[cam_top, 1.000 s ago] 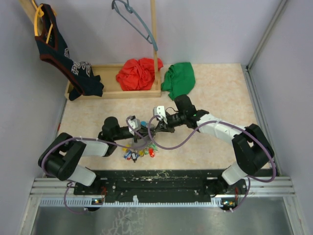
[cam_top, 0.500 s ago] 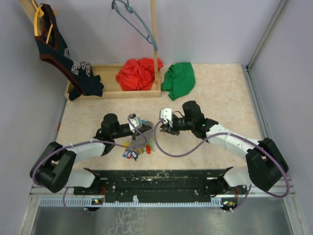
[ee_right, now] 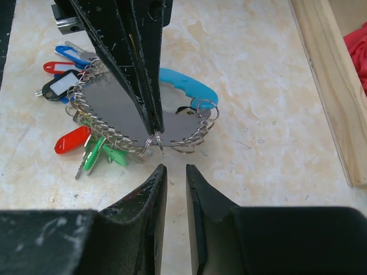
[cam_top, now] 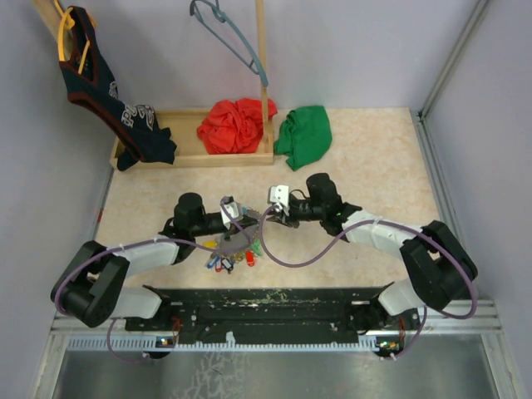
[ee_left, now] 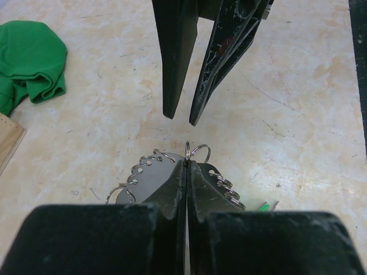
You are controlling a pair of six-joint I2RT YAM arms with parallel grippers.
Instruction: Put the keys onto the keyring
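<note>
Left gripper [ee_right: 153,132] clenched on the rim of the keyring [ee_right: 117,106], among its small wire rings. Right gripper [ee_right: 175,171] slightly parted, empty, tips just short of that rim, facing the left gripper. Keyring is held up off the table [ee_right: 258,103]. Keys [ee_right: 71,140] are bunched at its edge away from the right gripper.

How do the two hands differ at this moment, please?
The left hand is shut, pinching the edge of the keyring; the right hand is slightly open and empty. The left touches the keyring; the right sits just short of it. Both point at each other, tips close.
</note>
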